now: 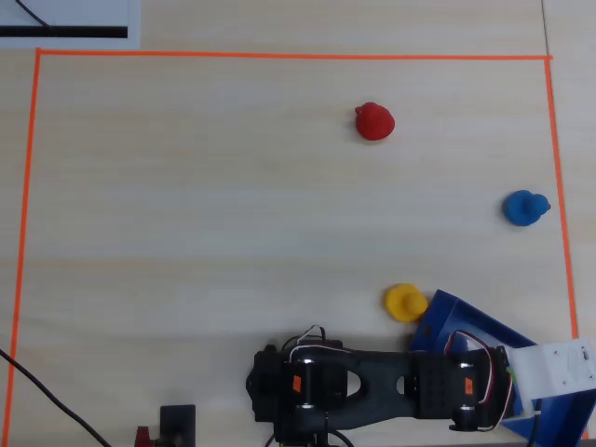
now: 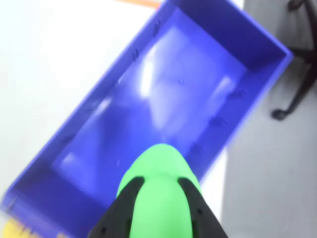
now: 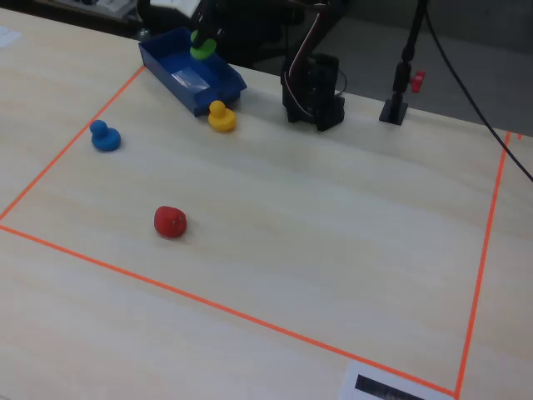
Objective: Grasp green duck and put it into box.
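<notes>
My gripper is shut on the green duck, whose rounded body bulges out between the two black jaws. It hangs above the blue box, near the box's lower right wall in the wrist view. The box's floor shows nothing in it. In the fixed view the duck is held in the gripper just over the box at the back left. In the overhead view the arm reaches right over the box, and the duck is hidden under it.
A yellow duck sits right beside the box's corner, as the fixed view also shows. A blue duck and a red duck stand farther off. Orange tape frames the table. A black stand is by the arm's base.
</notes>
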Controlling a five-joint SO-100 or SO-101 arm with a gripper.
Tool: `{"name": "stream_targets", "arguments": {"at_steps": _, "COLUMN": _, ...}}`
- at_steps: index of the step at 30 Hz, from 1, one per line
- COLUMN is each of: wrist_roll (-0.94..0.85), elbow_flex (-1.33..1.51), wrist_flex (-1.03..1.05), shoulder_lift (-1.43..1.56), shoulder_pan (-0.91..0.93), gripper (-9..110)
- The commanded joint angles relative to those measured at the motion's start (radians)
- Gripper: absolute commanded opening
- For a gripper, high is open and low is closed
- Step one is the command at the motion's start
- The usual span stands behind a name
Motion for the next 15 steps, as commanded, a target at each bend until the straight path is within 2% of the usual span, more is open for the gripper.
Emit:
{"name": "stream_targets", "arguments": {"at_steps": 1, "wrist_roll": -0.026, "elbow_flex": 0.041, "wrist_flex": -0.224, "shoulder_lift": -0.063, "shoulder_pan": -0.002, "gripper": 0}}
{"name": "stream_targets", "arguments": {"at_steps": 15, "wrist_roll": -0.123, "elbow_flex": 0.135, "wrist_flex": -0.591, "shoulder_lift": -0.308, "shoulder_pan": 0.012, "gripper": 3}}
